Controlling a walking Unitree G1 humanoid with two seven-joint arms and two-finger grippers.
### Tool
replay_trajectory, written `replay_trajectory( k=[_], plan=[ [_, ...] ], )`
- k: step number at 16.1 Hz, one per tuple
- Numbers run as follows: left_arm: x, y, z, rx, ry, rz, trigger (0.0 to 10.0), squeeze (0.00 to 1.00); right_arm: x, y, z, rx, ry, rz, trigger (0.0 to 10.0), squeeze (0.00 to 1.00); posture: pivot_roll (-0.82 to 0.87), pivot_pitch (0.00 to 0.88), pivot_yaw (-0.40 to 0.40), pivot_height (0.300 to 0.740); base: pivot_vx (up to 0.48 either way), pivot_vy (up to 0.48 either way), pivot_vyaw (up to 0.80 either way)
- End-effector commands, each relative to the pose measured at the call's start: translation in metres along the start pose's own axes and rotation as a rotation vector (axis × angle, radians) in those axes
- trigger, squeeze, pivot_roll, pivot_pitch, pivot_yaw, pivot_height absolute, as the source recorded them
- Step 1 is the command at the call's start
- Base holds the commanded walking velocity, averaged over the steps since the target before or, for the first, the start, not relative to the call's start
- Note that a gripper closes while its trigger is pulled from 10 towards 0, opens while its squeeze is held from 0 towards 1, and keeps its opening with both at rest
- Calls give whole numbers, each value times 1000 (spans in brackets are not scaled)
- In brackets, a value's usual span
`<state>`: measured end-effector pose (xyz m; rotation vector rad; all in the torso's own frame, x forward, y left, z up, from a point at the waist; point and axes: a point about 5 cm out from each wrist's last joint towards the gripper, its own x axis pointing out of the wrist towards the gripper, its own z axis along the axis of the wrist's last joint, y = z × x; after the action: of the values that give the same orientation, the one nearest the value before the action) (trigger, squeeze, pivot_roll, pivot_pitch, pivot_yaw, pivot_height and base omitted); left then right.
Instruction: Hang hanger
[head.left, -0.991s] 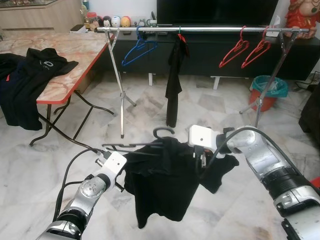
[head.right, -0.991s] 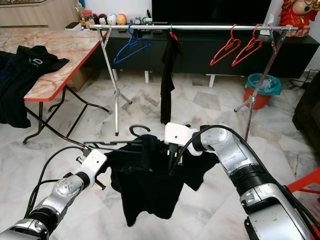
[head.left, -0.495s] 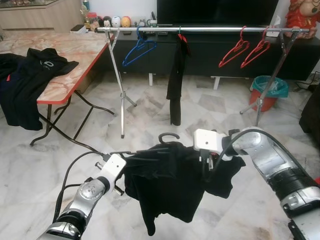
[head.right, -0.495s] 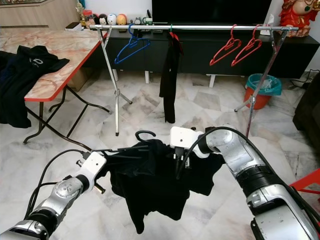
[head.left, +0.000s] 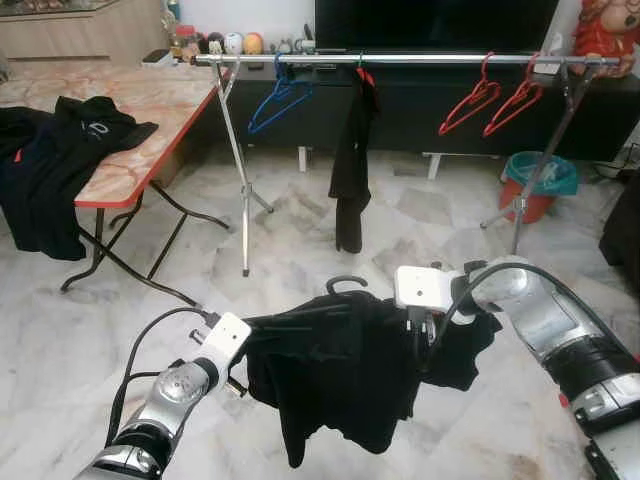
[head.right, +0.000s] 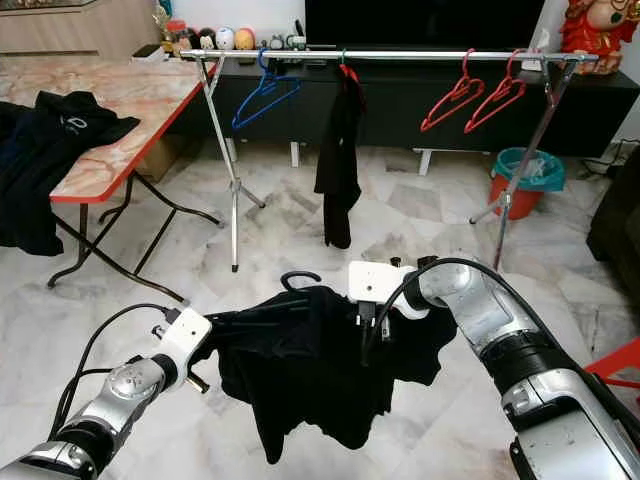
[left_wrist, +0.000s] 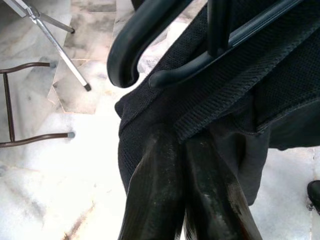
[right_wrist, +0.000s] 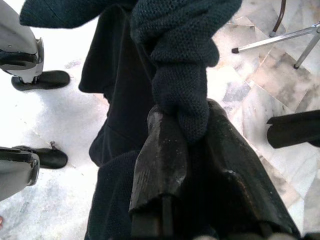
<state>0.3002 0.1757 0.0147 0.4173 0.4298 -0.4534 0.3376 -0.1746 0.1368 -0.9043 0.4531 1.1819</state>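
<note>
Gripping black shirt: left gripper, wrist close-up.

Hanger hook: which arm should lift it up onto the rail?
Probably both: left gripper and right gripper each pinch the shirt on the hanger, jaws shut. Neither looks nearer the rail.

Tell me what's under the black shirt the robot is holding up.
A black hanger: its hook shows above the black shirt; its shoulders are partly covered. Left gripper and right gripper pinch the fabric.
</note>
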Motion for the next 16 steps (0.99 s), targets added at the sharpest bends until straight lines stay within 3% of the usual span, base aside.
replay_trajectory(
  k=[1, 6, 12, 16],
  plan=[
    [-9, 14, -19, 4, 103, 72, 10000, 0, -18, -8, -9, -18, 64, -38, 0, 0, -54, 0, 54, 719, 0, 0, 0],
    [-12, 25, -23, -1, 147, 161, 10000, 0, -22, -3, -16, -33, 109, 2, 0, 0, -55, 0, 49, 719, 0, 0, 0],
    [-12, 26, -24, 3, 161, 172, 10000, 0, -24, -3, -15, -28, 96, 1, 0, 0, -57, 0, 51, 719, 0, 0, 0],
    [-13, 29, -25, 5, 176, 200, 10000, 0, -26, 0, -22, -59, 163, 44, 0, 0, -56, 0, 47, 719, 0, 0, 0]
  ],
)
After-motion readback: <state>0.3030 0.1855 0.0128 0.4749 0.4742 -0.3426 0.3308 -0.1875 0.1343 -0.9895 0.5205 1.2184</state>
